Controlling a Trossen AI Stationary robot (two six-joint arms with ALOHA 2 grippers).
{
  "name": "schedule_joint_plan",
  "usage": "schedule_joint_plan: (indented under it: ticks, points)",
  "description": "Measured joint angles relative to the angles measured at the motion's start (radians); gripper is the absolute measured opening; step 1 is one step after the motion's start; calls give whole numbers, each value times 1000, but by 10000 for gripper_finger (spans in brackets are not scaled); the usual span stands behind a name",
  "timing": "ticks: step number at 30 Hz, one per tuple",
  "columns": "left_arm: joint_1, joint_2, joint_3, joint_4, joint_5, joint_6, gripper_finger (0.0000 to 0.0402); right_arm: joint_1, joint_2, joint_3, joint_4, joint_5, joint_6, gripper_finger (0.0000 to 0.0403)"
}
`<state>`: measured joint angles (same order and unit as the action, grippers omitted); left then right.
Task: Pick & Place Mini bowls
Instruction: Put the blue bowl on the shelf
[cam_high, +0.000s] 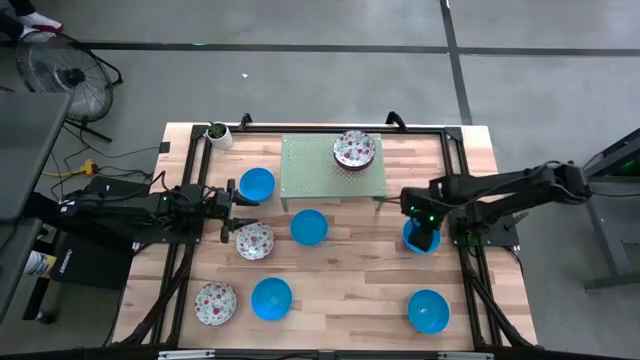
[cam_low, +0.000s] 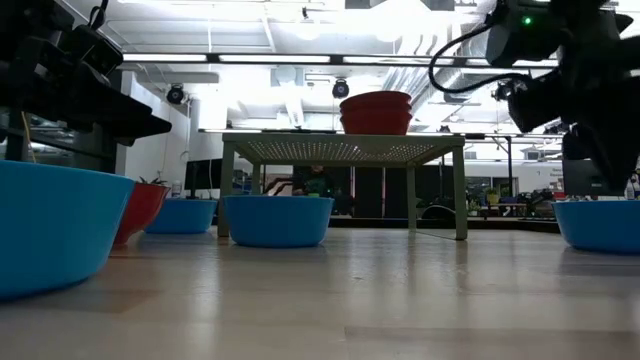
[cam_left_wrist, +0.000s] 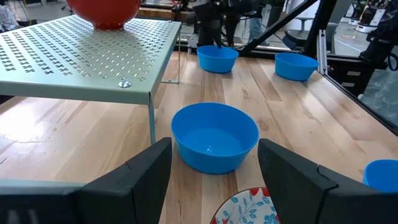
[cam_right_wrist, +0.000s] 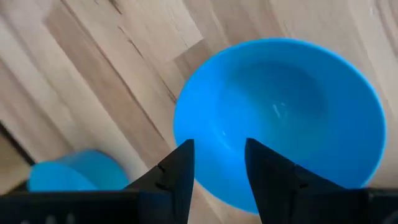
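Two tools at work. Right tool (cam_high: 421, 238) over blue bowl (cam_high: 412, 236) at table's (cam_high: 340, 300) right side, fingers still above its rim (cam_right_wrist: 205, 143), part-spread; grip not confirmed. Left tool (cam_high: 236, 208) waits at left, fingers spread wide, nothing between, just above floral bowl (cam_high: 254, 240). Stacked floral bowls (cam_high: 354, 150) sit on green perforated stand (cam_high: 310, 170); other blue bowls scattered on table

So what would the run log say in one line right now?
right fingers: open, still above round blue mini bowl's rim | left fingers: open, waiting beside floral mini bowl
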<state>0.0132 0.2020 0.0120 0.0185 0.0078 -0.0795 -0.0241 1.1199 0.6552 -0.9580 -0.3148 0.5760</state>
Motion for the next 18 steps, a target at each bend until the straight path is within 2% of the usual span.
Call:
schedule_joint_plan:
  ticks: [10,18]
  points:
    - [0,0,0,0,0,0,234,112,109,0,126,36,0,129]
    - [0,0,0,0,0,0,234,125,185,0,172,79,-4,129]
